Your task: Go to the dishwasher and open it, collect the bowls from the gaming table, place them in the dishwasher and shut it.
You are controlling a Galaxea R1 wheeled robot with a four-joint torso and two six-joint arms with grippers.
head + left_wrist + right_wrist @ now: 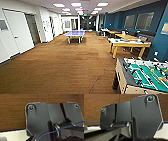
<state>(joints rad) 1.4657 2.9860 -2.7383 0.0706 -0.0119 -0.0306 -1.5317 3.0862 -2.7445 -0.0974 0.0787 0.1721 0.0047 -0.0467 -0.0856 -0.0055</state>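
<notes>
The gaming table (128, 44), with a white top and yellow sides and legs, stands at the right against the dark blue wall, a few metres ahead of me. Small blue and reddish shapes (116, 40) lie on its top, too blurred to tell as bowls. The dishwasher is out of view. In both wrist views the robot's dark plate hangs over brown carpet (12, 112).
A green table-football table (142, 75) stands close at the lower right. A blue ping-pong table (75, 33) is far ahead in the middle. More yellow tables (125, 36) line the right wall. White doors (17, 31) run along the left. Wide brown carpet (62, 65) lies between.
</notes>
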